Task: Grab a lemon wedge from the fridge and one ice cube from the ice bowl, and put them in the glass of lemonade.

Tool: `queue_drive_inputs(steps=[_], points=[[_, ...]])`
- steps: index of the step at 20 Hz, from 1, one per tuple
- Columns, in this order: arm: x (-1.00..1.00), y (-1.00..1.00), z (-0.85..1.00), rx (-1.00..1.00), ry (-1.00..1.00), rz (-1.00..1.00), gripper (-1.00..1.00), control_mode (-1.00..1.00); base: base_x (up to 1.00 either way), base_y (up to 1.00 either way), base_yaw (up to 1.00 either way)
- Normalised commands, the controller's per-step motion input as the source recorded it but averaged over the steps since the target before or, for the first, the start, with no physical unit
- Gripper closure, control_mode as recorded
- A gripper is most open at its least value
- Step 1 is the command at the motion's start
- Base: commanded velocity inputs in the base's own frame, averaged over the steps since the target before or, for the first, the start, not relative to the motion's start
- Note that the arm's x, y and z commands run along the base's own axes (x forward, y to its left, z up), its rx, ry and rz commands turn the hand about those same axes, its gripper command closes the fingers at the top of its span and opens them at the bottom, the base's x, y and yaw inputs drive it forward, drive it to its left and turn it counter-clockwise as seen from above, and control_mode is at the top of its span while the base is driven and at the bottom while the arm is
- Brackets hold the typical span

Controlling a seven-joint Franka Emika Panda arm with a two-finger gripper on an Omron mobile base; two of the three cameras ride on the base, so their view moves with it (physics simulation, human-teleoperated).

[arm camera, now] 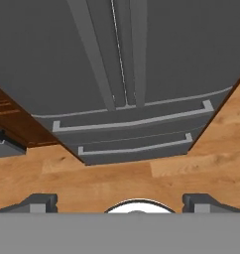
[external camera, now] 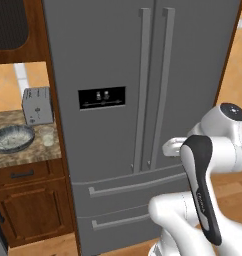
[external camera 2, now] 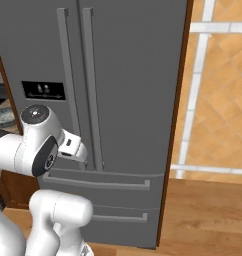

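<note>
Claw: we are seeing our gripper point(arm camera: 119, 202) standing wide open in the hand view, the two dark finger tips point(arm camera: 40, 202) sitting far apart at the bottom corners, nothing between them but wooden floor point(arm camera: 117, 181) and a white round thing on it.
Grip: we are holding nothing.
Arm: we are seeing it folded low in front of the fridge in both base views, with the fingers out of sight, so we cannot tell the finger spacing from those two.
Fridge: the fridge point(external camera: 143, 125) is standing directly ahead of the claw, both French doors shut, the two long vertical handles point(external camera: 153, 90) running side by side along the door seam.
Fridge vs claw: in the hand view the fridge point(arm camera: 142, 74) is sitting above the finger tips and well apart from them, a strip of floor lying between; the claw is touching no handle.
Drawers: the two lower drawers point(arm camera: 134, 134) are closed, their horizontal bars facing us.
Dispenser: the black dispenser panel point(external camera: 101, 98) is sitting on the left door.
Ice bowl: the ice bowl point(external camera: 12, 138) is resting on the stone counter point(external camera: 28, 155) left of the fridge, well apart from the claw.
Glass of lemonade: the glass of lemonade point(external camera: 47, 137) is standing upright just right of the bowl, near the fridge's side wall.
Toaster: the toaster point(external camera: 37, 105) is sitting behind the bowl and glass, against the wall.
Cabinet: the wooden cabinet point(external camera: 30, 205) is carrying the counter, drawer and door shut.
Lemon wedge: we cannot tell where it is lying.
</note>
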Motion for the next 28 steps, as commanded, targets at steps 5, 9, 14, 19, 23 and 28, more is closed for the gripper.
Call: queue_drive_inputs(steps=[5, 9, 14, 19, 23, 28], points=[[0.09, 0.00, -0.01, 0.00, 0.00, 0.00, -1.00, -1.00, 0.00, 0.00, 0.00], [0.02, 0.00, -0.11, 0.00, 0.00, 0.00, -1.00, -1.00, 0.00, 0.00, 0.00], [0.02, 0.00, -0.10, 0.00, 0.01, 0.01, -1.00, -1.00, 0.00, 0.00, 0.00], [0.00, 0.00, -0.03, 0.00, 0.00, 0.03, -1.00, -1.00, 0.00, 0.00, 0.00], [0.03, 0.00, 0.00, 0.00, -0.02, 0.01, -1.00, -1.00, 0.00, 0.00, 0.00], [0.48, -0.16, 0.25, 0.00, -0.12, 0.00, -1.00, -1.00, 0.00, 0.00, 0.00]])
